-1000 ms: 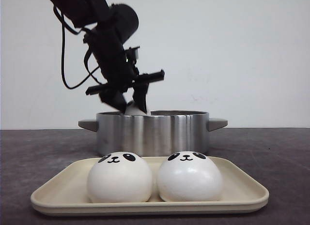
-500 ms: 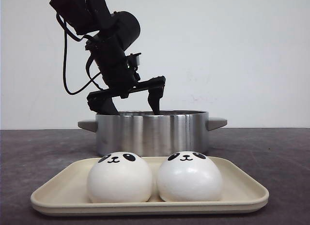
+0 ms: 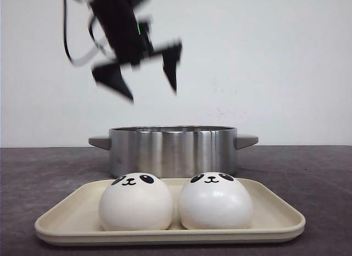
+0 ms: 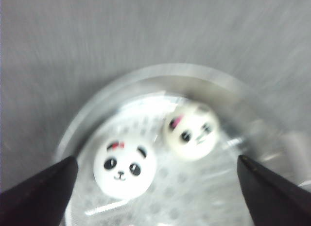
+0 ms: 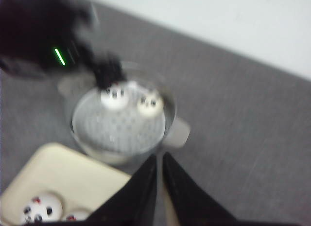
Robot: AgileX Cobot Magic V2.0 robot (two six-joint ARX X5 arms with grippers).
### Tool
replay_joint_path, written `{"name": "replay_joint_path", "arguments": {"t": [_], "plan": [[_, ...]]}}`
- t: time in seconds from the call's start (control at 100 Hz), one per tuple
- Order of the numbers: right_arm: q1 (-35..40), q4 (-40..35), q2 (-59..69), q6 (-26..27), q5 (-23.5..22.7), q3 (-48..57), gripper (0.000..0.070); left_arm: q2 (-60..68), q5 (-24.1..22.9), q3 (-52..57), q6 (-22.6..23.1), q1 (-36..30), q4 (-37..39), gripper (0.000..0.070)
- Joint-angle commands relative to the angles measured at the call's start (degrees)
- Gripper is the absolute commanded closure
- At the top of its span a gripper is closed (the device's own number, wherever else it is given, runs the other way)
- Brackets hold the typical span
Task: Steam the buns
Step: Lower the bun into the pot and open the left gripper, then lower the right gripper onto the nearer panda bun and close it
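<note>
Two white panda buns sit side by side on the cream tray (image 3: 275,209): one on the left (image 3: 136,202), one on the right (image 3: 215,201). Behind them stands the steel pot (image 3: 173,148). Inside it, two more buns lie on the perforated steamer plate, one (image 4: 125,169) close by and one (image 4: 191,130) further off and blurred. My left gripper (image 3: 152,94) hangs open and empty well above the pot, jaws wide (image 4: 156,160). My right gripper (image 5: 160,157) is shut with nothing in it, high up, off to the right of the tray.
The pot has a grey handle on each side (image 3: 246,140). In the right wrist view the left arm (image 5: 43,36) is a dark blur over the pot's far rim, and the tray (image 5: 73,172) lies close beside the pot. Dark tabletop (image 3: 308,173) surrounds both.
The left gripper, which was down at the pot's rim with a bun a second ago, let it go, opened and has risen well above the pot.
</note>
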Motion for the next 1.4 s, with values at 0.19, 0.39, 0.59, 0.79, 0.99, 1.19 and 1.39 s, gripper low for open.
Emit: {"name": "replay_joint_path", "arguments": {"t": [0.19,0.39,0.59,0.79,0.99,1.19,1.39], "plan": [[0.5,13.2,0.9,10.6,-10.0,-20.1,0.0686,-17.9,-0.2,1.9,2.1,-0.6,-5.7,0.0105],[1.0,16.3,0.9,16.1,-17.3,-30.2,0.0686,-30.1,-0.2,1.9,5.9,-1.6,-11.0,0.0105],[1.0,17.0,1.1,16.4,-19.9,-33.9,0.0604,-38.6,-0.2,1.9,6.0,-1.8,-16.0,0.0105],[1.0,17.8,3.3,18.2,-22.4,-33.9,0.0215,-44.0,-0.2,1.9,6.8,-1.8,-18.8,0.0105],[1.6,17.6,8.8,20.1,-25.5,-34.0,0.016,-46.3,-0.2,1.9,6.8,-1.8,-18.8,0.0109],[2.6,17.6,16.0,21.0,-26.2,-34.0,0.0126,-46.5,-0.2,1.9,6.7,-1.8,-20.5,0.0109],[2.8,18.1,23.1,20.9,-25.8,-34.0,0.0138,-46.5,-0.2,1.9,6.7,-1.8,-21.7,0.0108]]}}
